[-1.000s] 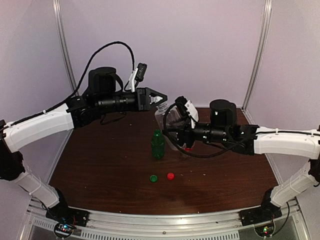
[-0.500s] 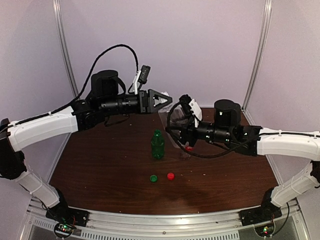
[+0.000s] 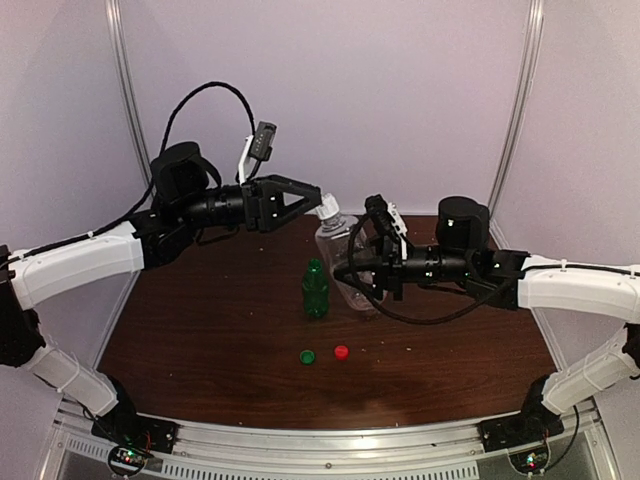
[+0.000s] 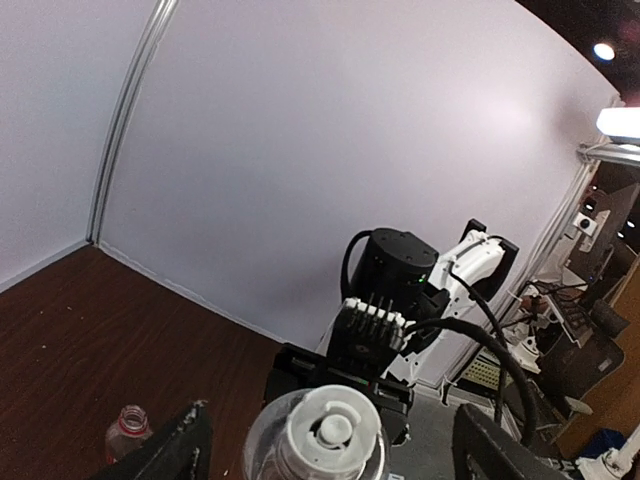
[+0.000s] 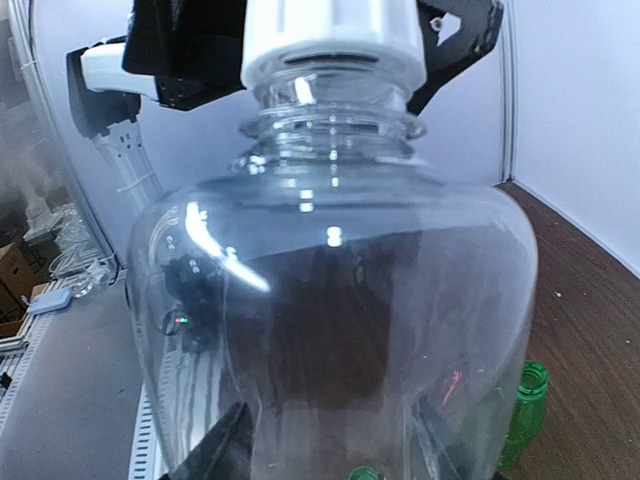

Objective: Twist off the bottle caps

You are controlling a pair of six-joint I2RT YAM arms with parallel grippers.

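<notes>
The wider clear bottle (image 3: 343, 262) is held tilted above mid-table with its white cap (image 3: 328, 208) on its neck. My right gripper (image 3: 364, 272) is shut on the bottle's body, which fills the right wrist view (image 5: 330, 300) between my fingers (image 5: 225, 452). My left gripper (image 3: 312, 203) is open, and the white cap (image 4: 333, 432) sits between its spread fingers (image 4: 178, 450) without touching them. The green bottle (image 3: 316, 290) stands uncapped just left of the clear one. A green cap (image 3: 307, 356) and a red cap (image 3: 341, 352) lie on the table. A small uncapped bottle with a red label (image 4: 128, 428) stands behind.
The brown table (image 3: 200, 320) is walled in by pale panels and metal posts (image 3: 125, 90). Its front edge is a metal rail (image 3: 330, 440) that holds both arm bases. The green bottle (image 5: 527, 398) stands close to the left of the held bottle.
My left gripper has opened wide and let go of the white cap, and its arm has drawn back to the left. The right gripper and clear bottle have shifted slightly.
</notes>
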